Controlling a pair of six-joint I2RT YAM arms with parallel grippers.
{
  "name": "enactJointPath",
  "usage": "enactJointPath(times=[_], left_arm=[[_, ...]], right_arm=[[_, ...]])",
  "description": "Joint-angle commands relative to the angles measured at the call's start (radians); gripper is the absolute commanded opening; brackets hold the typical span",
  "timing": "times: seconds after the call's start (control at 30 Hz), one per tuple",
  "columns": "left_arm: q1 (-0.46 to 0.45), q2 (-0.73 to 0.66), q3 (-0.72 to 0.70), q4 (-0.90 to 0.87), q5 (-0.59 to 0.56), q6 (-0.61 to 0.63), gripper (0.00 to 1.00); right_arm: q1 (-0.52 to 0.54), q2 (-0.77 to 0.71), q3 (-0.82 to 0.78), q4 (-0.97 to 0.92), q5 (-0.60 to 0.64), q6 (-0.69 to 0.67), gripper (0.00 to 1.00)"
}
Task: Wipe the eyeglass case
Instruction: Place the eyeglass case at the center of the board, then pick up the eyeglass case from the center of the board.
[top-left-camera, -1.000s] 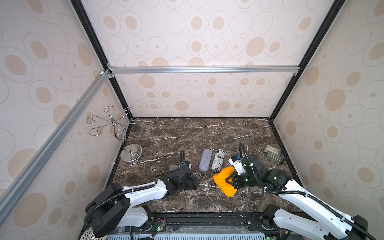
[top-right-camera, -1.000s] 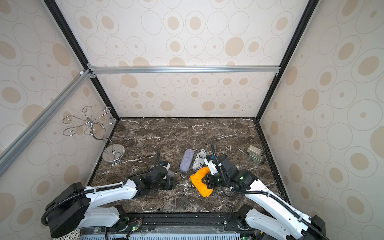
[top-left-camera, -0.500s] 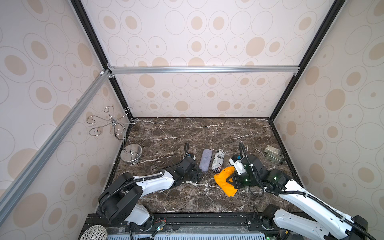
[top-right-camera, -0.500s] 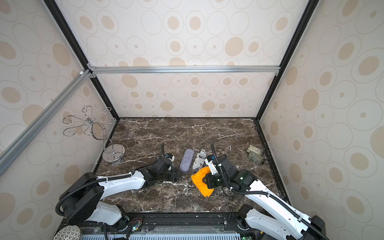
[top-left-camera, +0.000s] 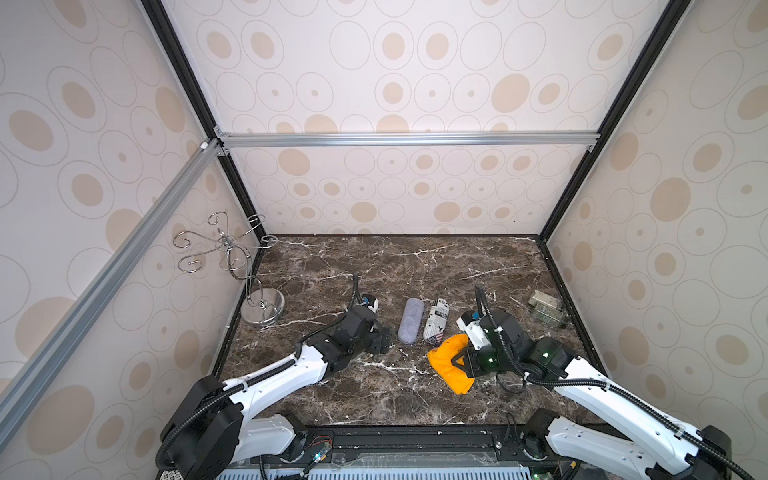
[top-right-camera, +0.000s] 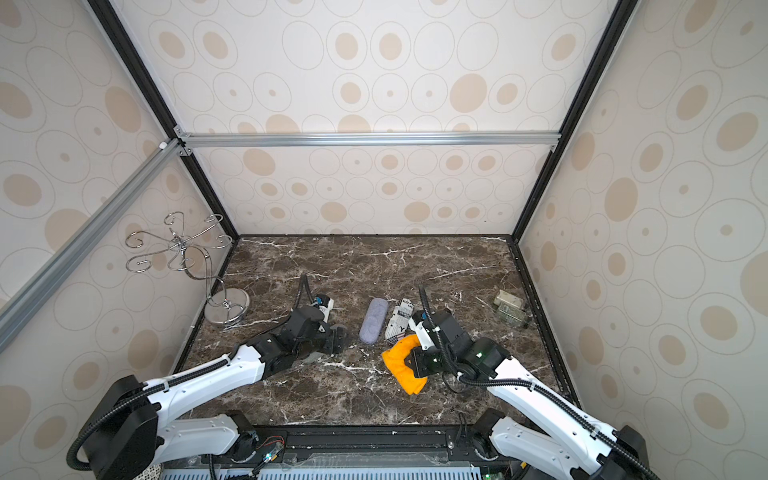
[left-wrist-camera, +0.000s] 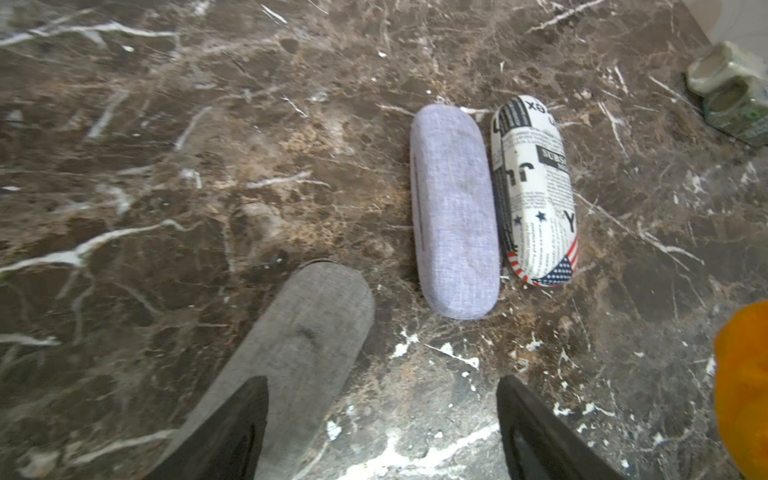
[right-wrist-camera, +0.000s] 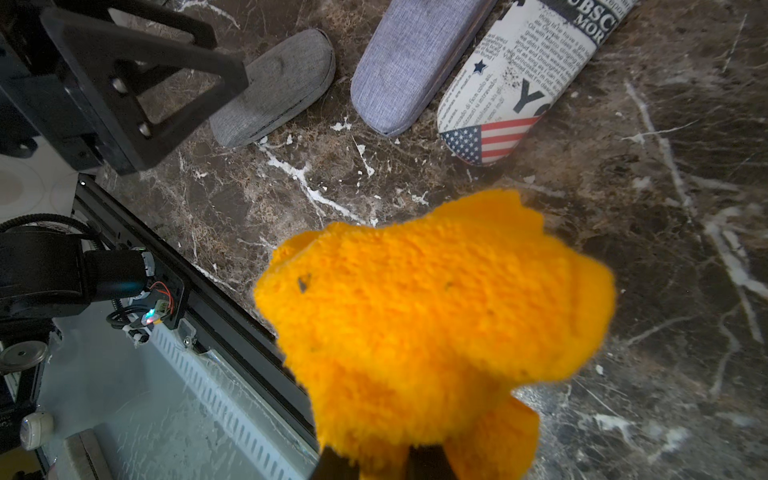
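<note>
Your left gripper (left-wrist-camera: 378, 388) gapes empty by the closed grey case (left-wrist-camera: 307, 332); your right gripper (right-wrist-camera: 384, 461) clenches the orange cloth (right-wrist-camera: 436, 311).

both top views: high above the front edge, looking down and inward, far, whole desk (top-left-camera: 415, 270) | left wrist: low, close, facing lilac case (left-wrist-camera: 455, 208) and newsprint case (left-wrist-camera: 534, 195) | right wrist: close behind orange cloth (right-wrist-camera: 436, 311), shares both cases with left wrist
</note>
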Motion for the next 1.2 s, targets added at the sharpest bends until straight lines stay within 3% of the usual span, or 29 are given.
enactJointPath(times=[0.0,0.2,0.57,0.93,1.17], left_arm=[[0.052,-0.003,-0.008,-0.081,-0.045,0.052,0.89],[0.152,0.077,-0.024,-0.030,0.009,0.035,0.96],[0.169,0.121,-0.090,0.098,0.155,0.082,1.00],[0.094,0.109,-0.133,0.098,0.033,0.059,0.89],[0.033,0.067,-0.219,0.154,-0.047,-0.021,0.79]], right_arm=[[0.005,0.006,0.001,0.016,-0.006,0.008,0.00],[0.005,0.006,0.002,0.007,-0.006,0.004,0.00],[0.006,0.014,-0.008,0.016,-0.011,0.002,0.00],[0.004,0.025,-0.017,0.033,-0.022,0.004,0.00],[0.005,0.032,-0.017,0.040,-0.020,0.011,0.00]])
